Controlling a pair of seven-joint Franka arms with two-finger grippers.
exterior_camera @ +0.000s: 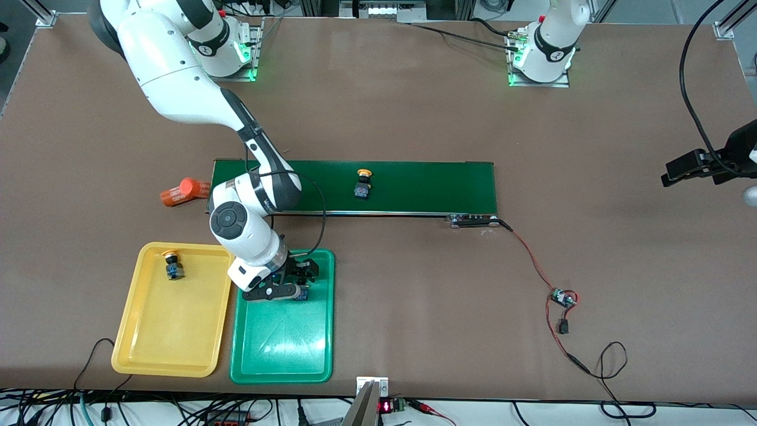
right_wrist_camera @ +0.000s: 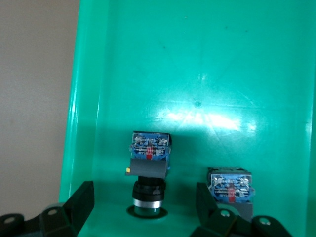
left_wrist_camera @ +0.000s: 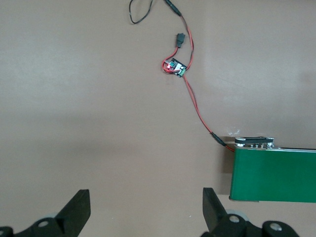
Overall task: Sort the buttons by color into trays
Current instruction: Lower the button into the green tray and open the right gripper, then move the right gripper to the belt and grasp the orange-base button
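We see the right gripper (exterior_camera: pixel 290 283) low over the green tray (exterior_camera: pixel 284 349), fingers apart around a green button (right_wrist_camera: pixel 148 173) standing there, a second button (right_wrist_camera: pixel 229 187) beside it. One yellow button (exterior_camera: pixel 171 265) sits in the yellow tray (exterior_camera: pixel 171 343), another (exterior_camera: pixel 363 183) on the conveyor belt (exterior_camera: pixel 426 186). The left gripper (left_wrist_camera: pixel 143 212) waits, spread open, over bare table near the belt's end

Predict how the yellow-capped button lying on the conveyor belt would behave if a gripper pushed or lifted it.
The yellow-capped button on the conveyor belt lies on its side, and its round cap may let it roll or pivot when nudged. Its boxy black body probably offers flat faces for a firm grasp. It looks small and rigid, so likely light.
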